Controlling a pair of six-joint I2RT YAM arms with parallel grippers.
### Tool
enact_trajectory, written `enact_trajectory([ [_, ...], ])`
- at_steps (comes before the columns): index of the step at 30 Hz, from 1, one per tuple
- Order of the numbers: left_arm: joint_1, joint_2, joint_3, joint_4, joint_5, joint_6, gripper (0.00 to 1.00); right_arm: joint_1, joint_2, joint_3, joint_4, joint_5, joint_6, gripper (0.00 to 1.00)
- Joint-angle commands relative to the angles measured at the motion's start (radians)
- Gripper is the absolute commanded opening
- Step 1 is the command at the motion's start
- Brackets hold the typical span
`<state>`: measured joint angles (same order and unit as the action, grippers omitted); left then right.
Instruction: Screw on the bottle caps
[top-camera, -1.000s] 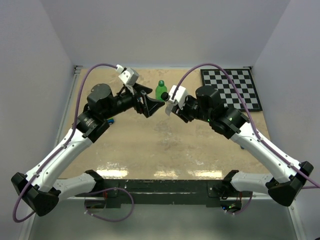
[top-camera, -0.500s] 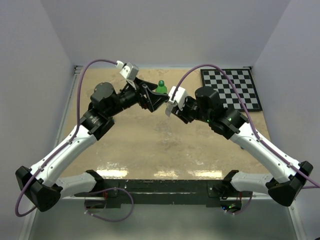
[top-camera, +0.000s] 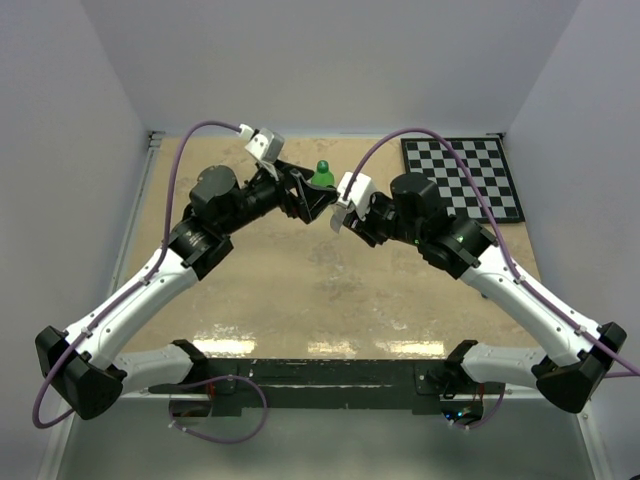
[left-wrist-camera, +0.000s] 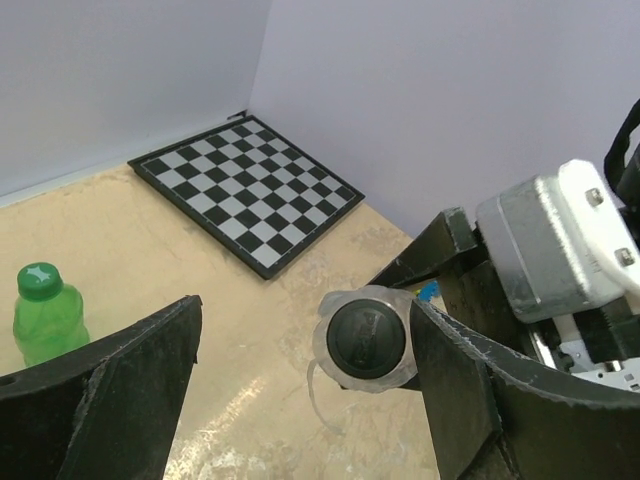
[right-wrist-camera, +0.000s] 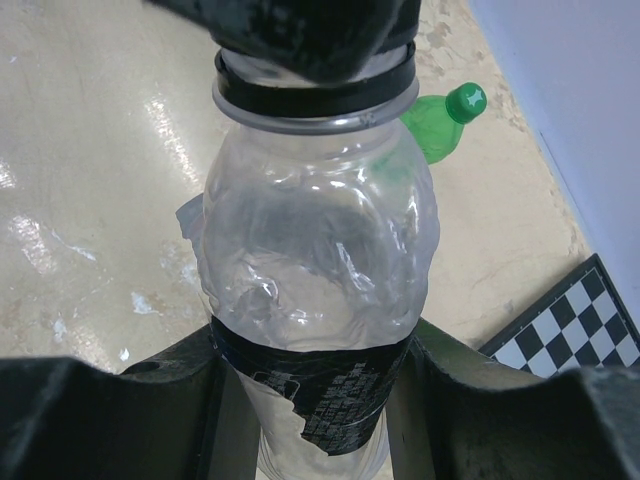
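I have the right gripper clamped on the clear bottle. In its wrist view the two fingers press the dark label band from either side at the bottom of the frame. The bottle runs straight up through the middle. The black cap sits on the neck above a clear collar ring. In that same view a dark part of the left gripper covers the cap's top at the upper edge of the frame.

From the left wrist I look end-on at the cap, a little right of centre. The left jaws are spread wide, with the cap between them. It lies close to the finger on the right of the frame; I cannot tell whether they touch. The finger at lower left is well apart from it.

The green bottle stands upright on the table at the left edge of the left wrist view, with the green cap on it. In the top view it is at upper centre, just beyond where the two grippers meet. In the right wrist view it shows at upper right, behind the clear bottle.

The board lies flat in the table's upper right corner in the top view.
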<state>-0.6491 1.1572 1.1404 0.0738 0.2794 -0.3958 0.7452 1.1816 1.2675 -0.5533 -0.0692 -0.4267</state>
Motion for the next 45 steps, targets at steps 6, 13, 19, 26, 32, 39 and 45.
enact_trajectory([
  [6, -0.003, -0.074, -0.065, -0.037, -0.071, 0.071, 0.89, 0.0, -0.045, 0.01, 0.055, -0.009, 0.011, 0.0],
  [13, 0.04, -0.162, -0.188, -0.06, -0.131, 0.043, 0.89, 0.0, -0.066, 0.007, 0.058, -0.018, 0.016, 0.0],
  [19, 0.092, -0.185, -0.194, -0.023, -0.01, -0.009, 0.89, 0.0, -0.062, 0.006, 0.061, -0.003, 0.016, 0.0],
  [26, 0.049, -0.174, -0.123, 0.115, 0.139, -0.054, 0.89, 0.0, -0.056, 0.009, 0.062, -0.015, 0.016, 0.0],
  [32, 0.023, -0.12, -0.047, 0.181, 0.107, -0.109, 0.89, 0.0, -0.053, 0.009, 0.058, -0.014, 0.017, 0.0],
  [39, 0.017, -0.042, 0.019, 0.161, 0.044, -0.112, 0.89, 0.0, -0.059, 0.018, 0.058, -0.014, 0.025, 0.0],
  [45, 0.003, -0.001, 0.053, 0.149, 0.047, -0.115, 0.88, 0.0, -0.063, 0.017, 0.053, -0.017, 0.032, 0.0],
])
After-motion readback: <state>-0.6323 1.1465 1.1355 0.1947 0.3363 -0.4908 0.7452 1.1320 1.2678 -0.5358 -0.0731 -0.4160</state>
